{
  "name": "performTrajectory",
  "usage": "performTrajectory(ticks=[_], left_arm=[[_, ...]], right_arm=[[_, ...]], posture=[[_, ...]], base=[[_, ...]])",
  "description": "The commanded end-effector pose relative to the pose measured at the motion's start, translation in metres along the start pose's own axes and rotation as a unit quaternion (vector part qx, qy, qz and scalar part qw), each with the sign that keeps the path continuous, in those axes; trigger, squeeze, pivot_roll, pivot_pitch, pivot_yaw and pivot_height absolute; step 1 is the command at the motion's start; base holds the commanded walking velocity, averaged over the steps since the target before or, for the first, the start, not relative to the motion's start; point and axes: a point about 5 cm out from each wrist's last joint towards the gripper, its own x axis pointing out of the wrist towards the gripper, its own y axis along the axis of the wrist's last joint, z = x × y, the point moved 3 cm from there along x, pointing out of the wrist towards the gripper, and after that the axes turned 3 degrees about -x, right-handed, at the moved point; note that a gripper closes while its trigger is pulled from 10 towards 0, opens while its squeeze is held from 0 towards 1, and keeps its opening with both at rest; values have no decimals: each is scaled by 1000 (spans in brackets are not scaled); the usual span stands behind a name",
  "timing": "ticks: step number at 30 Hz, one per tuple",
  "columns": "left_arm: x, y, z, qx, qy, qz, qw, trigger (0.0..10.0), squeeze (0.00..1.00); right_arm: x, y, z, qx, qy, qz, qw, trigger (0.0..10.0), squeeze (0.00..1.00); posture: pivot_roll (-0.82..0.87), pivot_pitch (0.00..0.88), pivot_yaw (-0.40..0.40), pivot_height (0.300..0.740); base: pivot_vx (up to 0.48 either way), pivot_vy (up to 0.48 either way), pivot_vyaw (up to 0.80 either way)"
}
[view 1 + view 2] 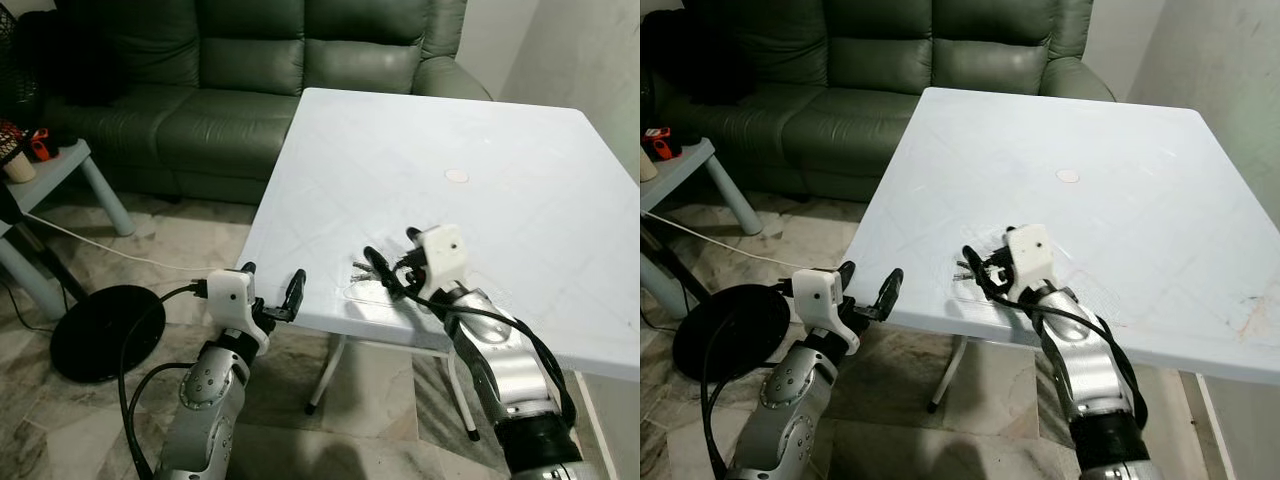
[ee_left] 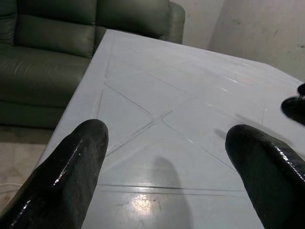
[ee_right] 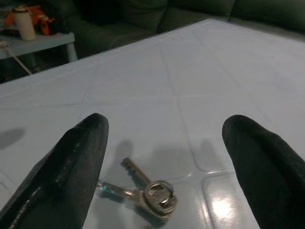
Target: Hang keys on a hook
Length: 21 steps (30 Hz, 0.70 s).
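Keys (image 3: pixel 145 192): flat on the white counter (image 1: pixel 520 170), close to its near edge, just ahead of the right gripper (image 1: pixel 392 262).
Key axis: two blades fan away from the ring; the ring end sits nearer the gripper's middle line, the blades run toward one finger (image 3: pixel 62 167).
Right gripper: over the counter, fingers spread wide, nothing held; the keys lie in the gap between them, apparently just below, not touching.
Left gripper (image 1: pixel 272 290): fingers spread, empty, at the counter's near edge, well apart from the keys.
Nearer arm: right.
Coming move (judged): lower onto the ring and close across it.
Hook: not seen from here.
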Motion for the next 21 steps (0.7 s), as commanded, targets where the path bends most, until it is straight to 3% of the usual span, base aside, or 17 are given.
performTrajectory(ticks=[1,6,9,21], left_arm=[[0,2,2,5,-1,0,1000,10000,0],[-1,2,2,5,1,0,1000,10000,0],[-1,2,2,3,2,1,1000,10000,0],[0,2,4,2,1,2,1000,10000,0]], right_arm=[[2,-2,0,11,5,-18,1000,10000,0],[5,-10,-3,42,25,-65,997,10000,0],[6,-19,0,32,11,-103,994,10000,0],[10,-21,-7,55,12,-137,989,10000,0]], posture=[[-40,84,-26,732],[-37,82,-30,732],[-39,80,-34,732],[-36,65,-36,732]], base=[[0,0,0],[0,0,0],[0,0,0],[0,0,0]])
